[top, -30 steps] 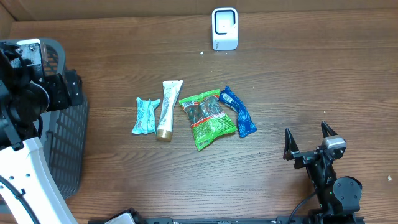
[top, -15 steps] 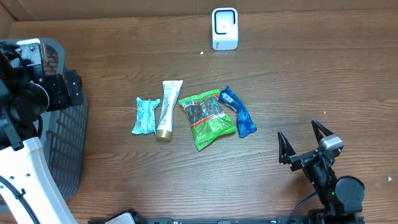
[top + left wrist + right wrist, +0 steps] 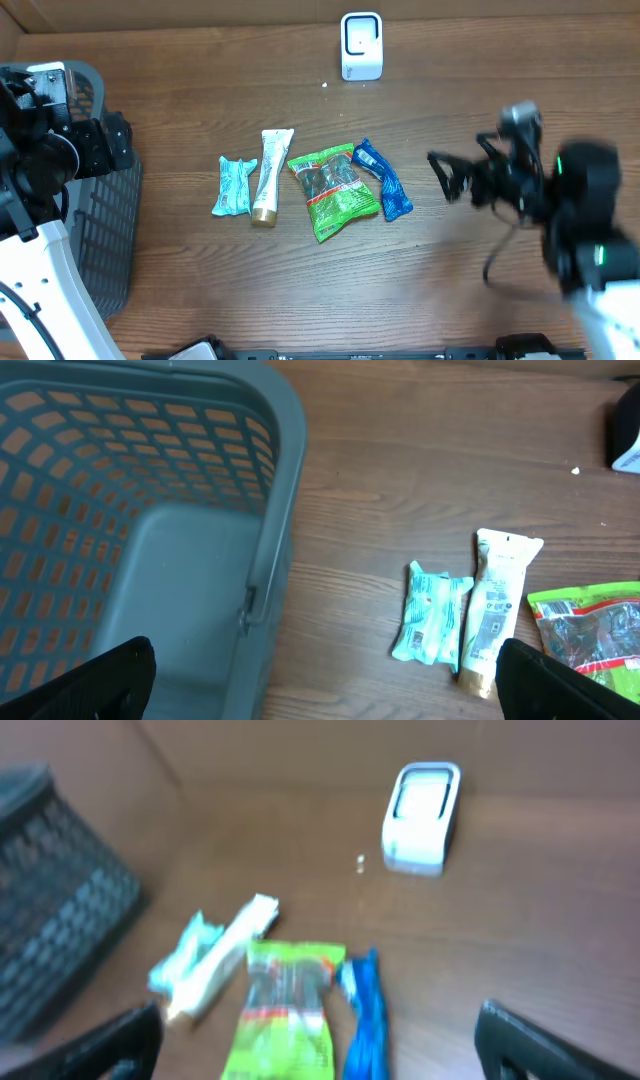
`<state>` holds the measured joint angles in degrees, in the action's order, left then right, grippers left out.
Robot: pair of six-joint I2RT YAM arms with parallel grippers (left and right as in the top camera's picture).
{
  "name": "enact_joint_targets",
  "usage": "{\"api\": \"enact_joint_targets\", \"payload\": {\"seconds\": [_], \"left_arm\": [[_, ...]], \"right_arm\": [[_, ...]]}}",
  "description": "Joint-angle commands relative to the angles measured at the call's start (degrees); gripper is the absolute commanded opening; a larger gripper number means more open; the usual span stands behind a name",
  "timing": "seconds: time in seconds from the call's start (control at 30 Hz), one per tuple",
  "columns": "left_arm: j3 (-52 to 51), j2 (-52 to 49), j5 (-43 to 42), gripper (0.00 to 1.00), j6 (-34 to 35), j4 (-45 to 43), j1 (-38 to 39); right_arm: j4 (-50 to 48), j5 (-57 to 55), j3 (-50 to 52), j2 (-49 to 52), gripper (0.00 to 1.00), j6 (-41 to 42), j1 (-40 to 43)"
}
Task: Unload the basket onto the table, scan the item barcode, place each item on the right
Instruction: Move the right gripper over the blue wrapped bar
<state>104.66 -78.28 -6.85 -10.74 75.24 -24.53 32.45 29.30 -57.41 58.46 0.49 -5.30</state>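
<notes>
Right gripper (image 3: pixel 443 180), jaws spread and empty, hangs mid-right facing the blue packet (image 3: pixel 384 182), probably to carry it to the scanner (image 3: pixel 361 45) top centre; left gripper (image 3: pixel 325 670) spread too.

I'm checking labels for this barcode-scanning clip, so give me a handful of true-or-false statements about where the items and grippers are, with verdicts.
1. The green bag lies between the white tube and the blue packet. True.
2. The scanner sits inside the basket. False: it stands on the table, far from the basket.
3. The right gripper holds the blue packet. False: it is open and empty, off to the packet's side.
4. The teal packet lies beside the white tube. True.
</notes>
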Motion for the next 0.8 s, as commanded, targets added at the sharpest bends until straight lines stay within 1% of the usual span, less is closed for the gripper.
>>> {"api": "enact_joint_targets", "payload": {"seconds": [0.0, 0.07, 0.17, 0.2, 0.4, 0.53, 0.77], "left_arm": [[0.76, -0.26, -0.44, 1.0, -1.07, -0.04, -0.2], [0.76, -0.26, -0.44, 1.0, -1.07, -0.04, -0.2], [0.76, -0.26, -0.46, 1.0, -1.07, -0.04, -0.2], [0.76, -0.26, -0.44, 1.0, -1.07, -0.04, -0.2], [0.76, -0.26, -0.44, 1.0, -1.07, -0.04, -0.2], [0.76, -0.26, -0.44, 1.0, -1.07, -0.04, -0.2], [0.76, -0.26, -0.44, 1.0, -1.07, -0.04, -0.2]], "right_arm": [[7.93, 2.36, -13.79, 11.58, 1.0, -5.75, -0.2], [10.25, 2.36, -17.66, 16.81, 1.0, -5.07, -0.2], [7.87, 3.48, -18.21, 21.94, 1.0, -5.33, -0.2], [7.41, 3.41, -18.21, 23.87, 0.97, -5.57, -0.22], [10.67, 6.88, -18.21, 35.17, 0.96, -13.35, -0.22], [10.95, 6.84, -18.21, 42.16, 0.96, -14.49, -0.24], [9.81, 6.8, -18.21, 48.48, 0.92, -15.82, -0.31]]}}
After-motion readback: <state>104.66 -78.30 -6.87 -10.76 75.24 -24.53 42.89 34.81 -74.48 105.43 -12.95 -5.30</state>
